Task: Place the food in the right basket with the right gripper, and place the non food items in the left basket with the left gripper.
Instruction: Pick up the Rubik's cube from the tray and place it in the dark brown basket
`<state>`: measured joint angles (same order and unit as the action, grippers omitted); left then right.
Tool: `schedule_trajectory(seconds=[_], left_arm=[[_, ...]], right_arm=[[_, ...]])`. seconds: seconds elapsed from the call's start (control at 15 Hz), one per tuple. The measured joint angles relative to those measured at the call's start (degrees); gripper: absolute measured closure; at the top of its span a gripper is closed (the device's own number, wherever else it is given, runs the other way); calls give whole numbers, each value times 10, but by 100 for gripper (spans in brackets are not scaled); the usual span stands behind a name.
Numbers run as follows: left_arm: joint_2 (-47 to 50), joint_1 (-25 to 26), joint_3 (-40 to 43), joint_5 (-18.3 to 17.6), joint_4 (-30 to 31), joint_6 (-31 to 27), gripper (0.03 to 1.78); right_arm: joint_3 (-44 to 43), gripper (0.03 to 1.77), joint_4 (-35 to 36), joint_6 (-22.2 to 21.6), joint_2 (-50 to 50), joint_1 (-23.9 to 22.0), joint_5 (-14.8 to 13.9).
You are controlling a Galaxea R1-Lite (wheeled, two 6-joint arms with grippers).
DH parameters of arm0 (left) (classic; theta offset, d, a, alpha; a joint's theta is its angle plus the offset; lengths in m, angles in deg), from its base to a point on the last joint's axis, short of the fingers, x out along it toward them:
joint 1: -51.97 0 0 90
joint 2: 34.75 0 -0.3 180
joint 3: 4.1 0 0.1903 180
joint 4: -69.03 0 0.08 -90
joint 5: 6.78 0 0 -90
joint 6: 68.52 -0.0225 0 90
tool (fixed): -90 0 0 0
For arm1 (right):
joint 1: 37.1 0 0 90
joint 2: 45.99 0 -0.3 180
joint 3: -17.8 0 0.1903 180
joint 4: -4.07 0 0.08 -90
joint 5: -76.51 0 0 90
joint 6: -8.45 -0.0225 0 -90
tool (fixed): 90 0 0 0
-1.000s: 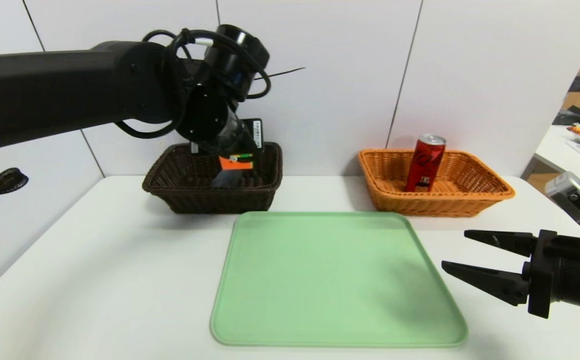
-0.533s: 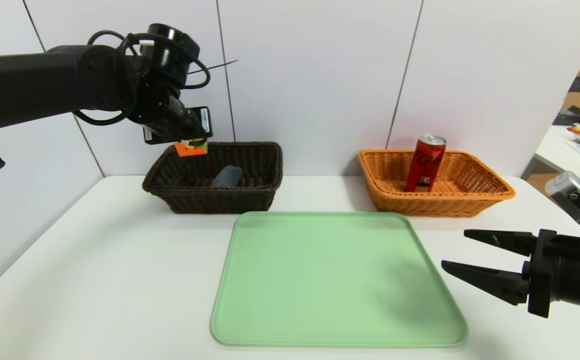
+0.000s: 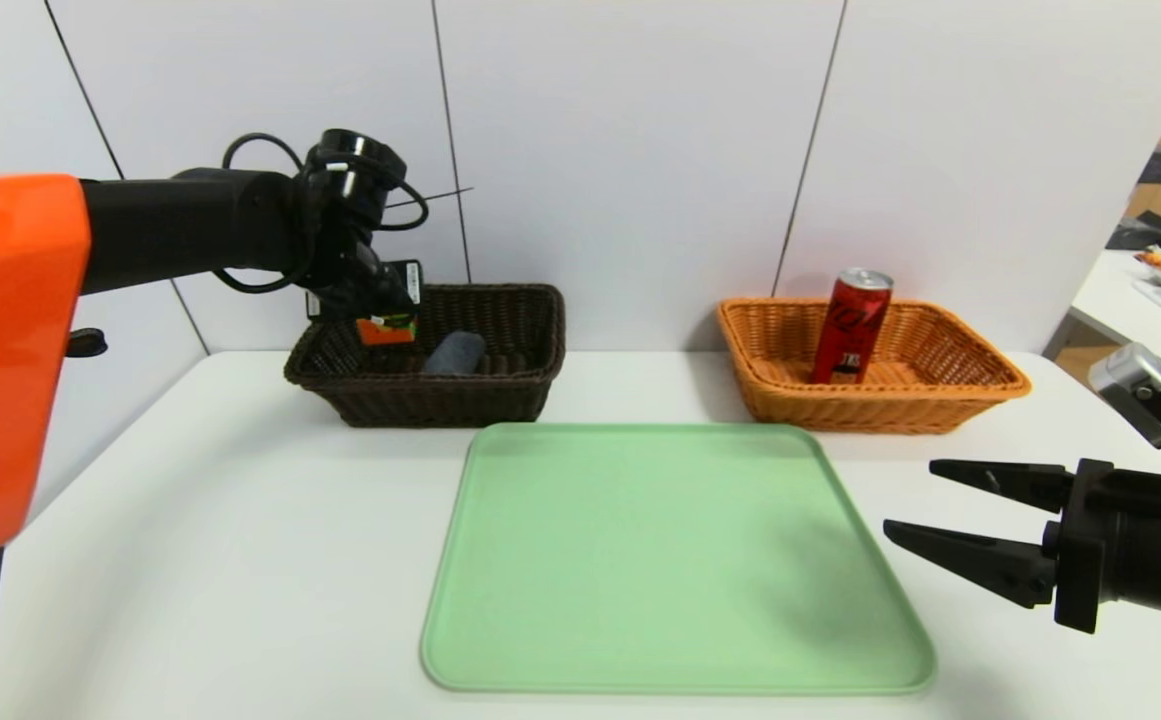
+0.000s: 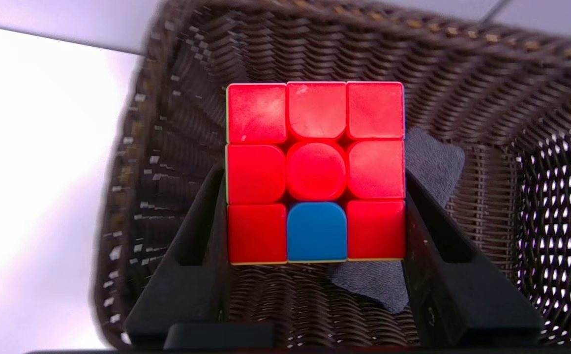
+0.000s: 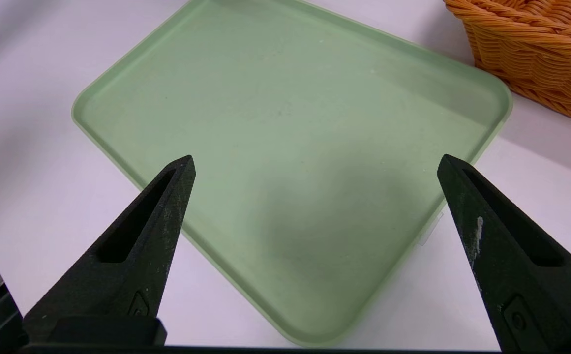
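Head view is showing the left hand [image 3: 387,325] at the left end of the dark brown basket [image 3: 430,403], and the left wrist view is showing its two fingers [image 4: 428,255] pressing on opposite sides of the puzzle cube [image 4: 316,172], which is turning a mostly red face with one blue square toward the camera. Beneath the cube, the grey cloth roll [image 3: 455,354] is lying inside that same basket. Placing this last non-food item seems to be the step in hand; the next move is calling for a little more lowering, if the cube is hanging clear of the weave, then a parting of the fingers and a straight lift, without dragging the roll along. Farther out, the green tray [image 3: 680,560] is sitting bare on the table [image 3: 240,520], and beyond it the red can [image 3: 852,328] is leaning in the orange wicker basket [image 3: 870,410], so the food half is looking finished. Pale script is running down the can, too small to read for certain, and no brand is being confirmed. The right hand [image 3: 908,498] is idling beside the tray, its fingers spread wide and holding nothing.
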<state>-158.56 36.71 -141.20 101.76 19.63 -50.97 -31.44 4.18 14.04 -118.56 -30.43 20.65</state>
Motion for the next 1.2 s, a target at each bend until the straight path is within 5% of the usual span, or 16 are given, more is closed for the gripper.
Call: schedule_trajectory(seconds=[1.2], left_arm=[[-65,6,0,-39,8,-7,86]], right_arm=[[-4,10,0,1,-9,0,0]])
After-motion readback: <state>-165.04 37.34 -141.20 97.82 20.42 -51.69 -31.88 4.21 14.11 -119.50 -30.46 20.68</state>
